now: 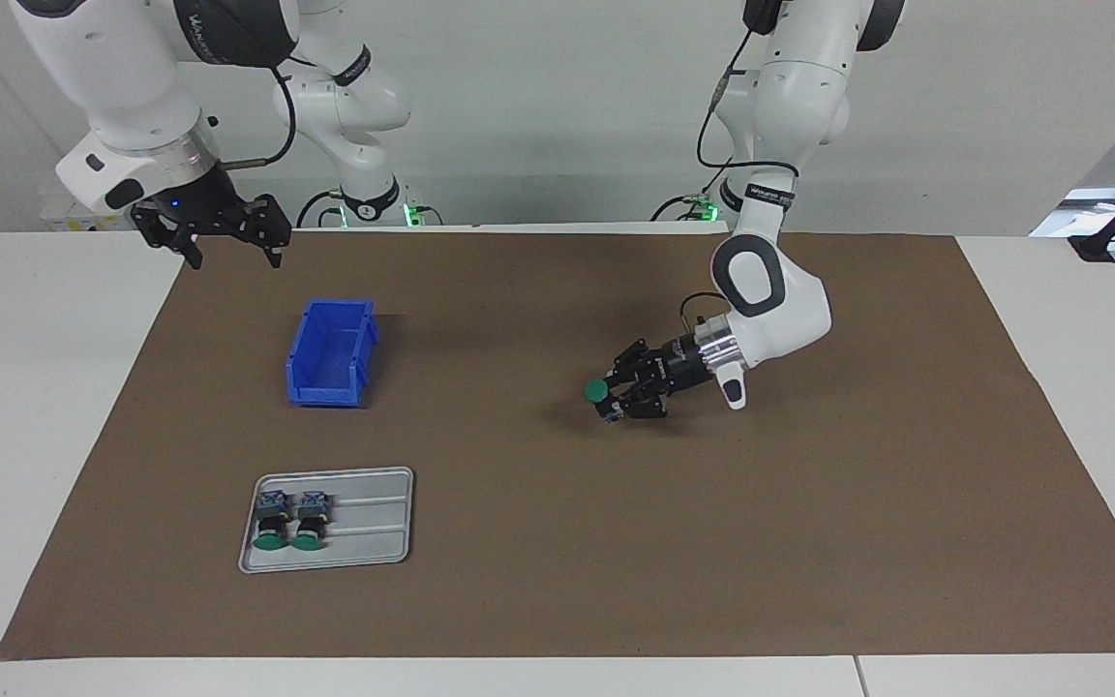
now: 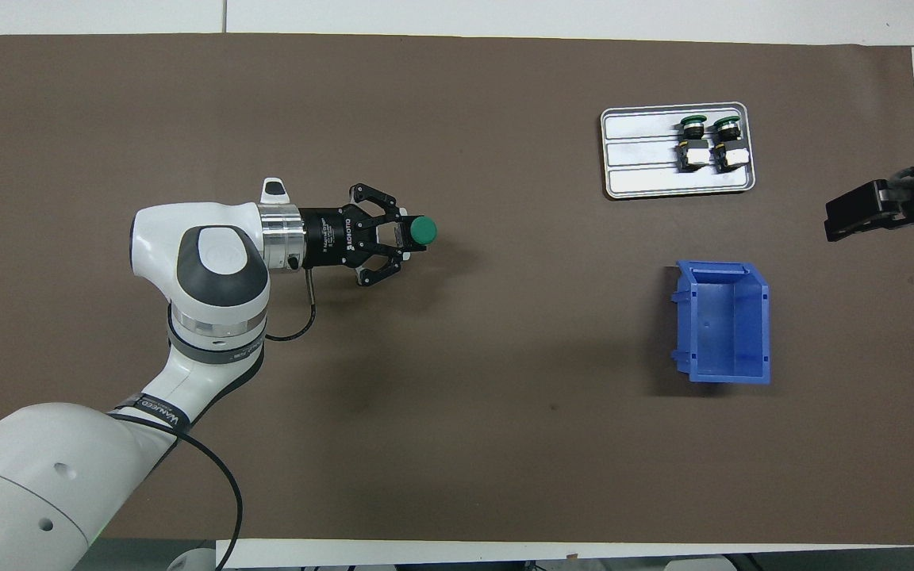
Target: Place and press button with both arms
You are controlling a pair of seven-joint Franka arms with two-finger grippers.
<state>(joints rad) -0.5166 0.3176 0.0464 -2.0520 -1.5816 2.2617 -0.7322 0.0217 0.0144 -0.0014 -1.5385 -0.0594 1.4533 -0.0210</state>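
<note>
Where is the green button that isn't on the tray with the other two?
The button is held in the left gripper, over the brown mat near the table's middle, toward the left arm's end, well apart from the blue bin and the tray.

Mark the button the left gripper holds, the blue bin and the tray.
held button [image 1: 597, 390], facing view, on its green cap
blue bin [image 1: 361, 341], facing view, on its side wall
tray [image 2: 638, 178], overhead view, on its bare floor
</note>
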